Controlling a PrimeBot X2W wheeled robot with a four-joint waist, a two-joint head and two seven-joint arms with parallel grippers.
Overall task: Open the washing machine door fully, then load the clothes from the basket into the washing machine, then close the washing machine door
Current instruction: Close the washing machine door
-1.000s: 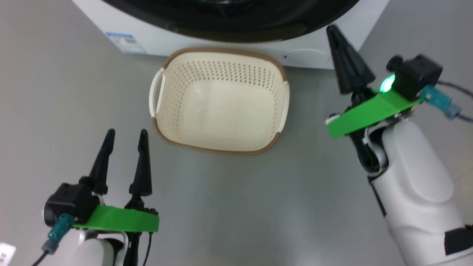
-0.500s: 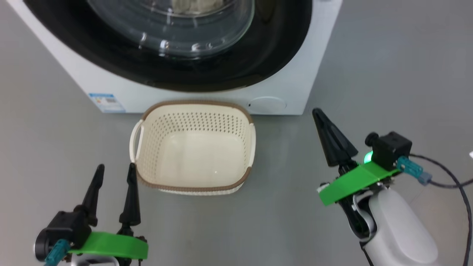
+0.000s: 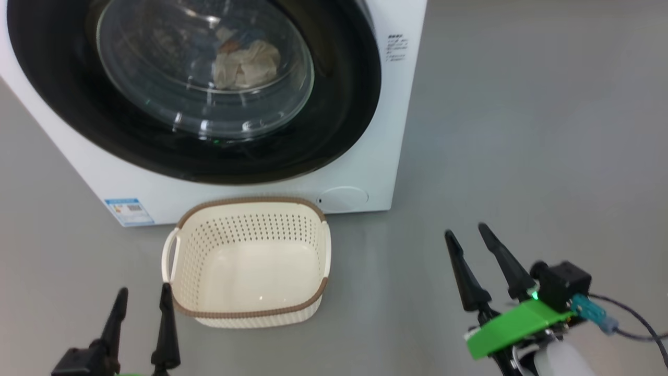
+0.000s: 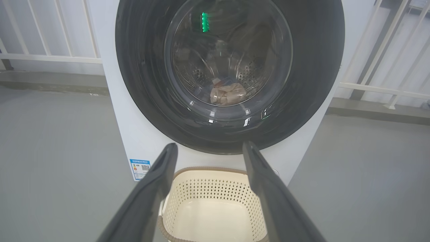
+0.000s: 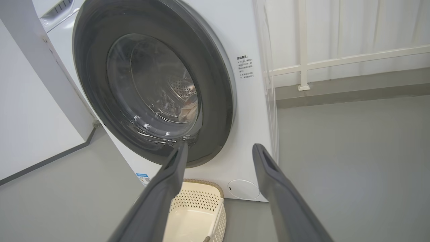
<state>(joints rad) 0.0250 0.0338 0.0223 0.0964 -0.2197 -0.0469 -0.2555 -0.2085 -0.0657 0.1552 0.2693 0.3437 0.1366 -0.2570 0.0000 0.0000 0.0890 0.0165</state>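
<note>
Drew the right claw [image 3: 465,231] back from the washing machine [image 3: 365,172] to 4 o'clock of the basket [image 3: 250,200], parted, empty. Kept the left claw [image 3: 144,288] at 7 o'clock, likewise. Found the washing machine door [image 3: 334,115] shut, the clothes [image 3: 245,65] behind its glass, the basket bare. Judged the task finished.

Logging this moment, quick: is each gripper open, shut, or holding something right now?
Left gripper: open, holding nothing.
Right gripper: open, holding nothing.
</note>
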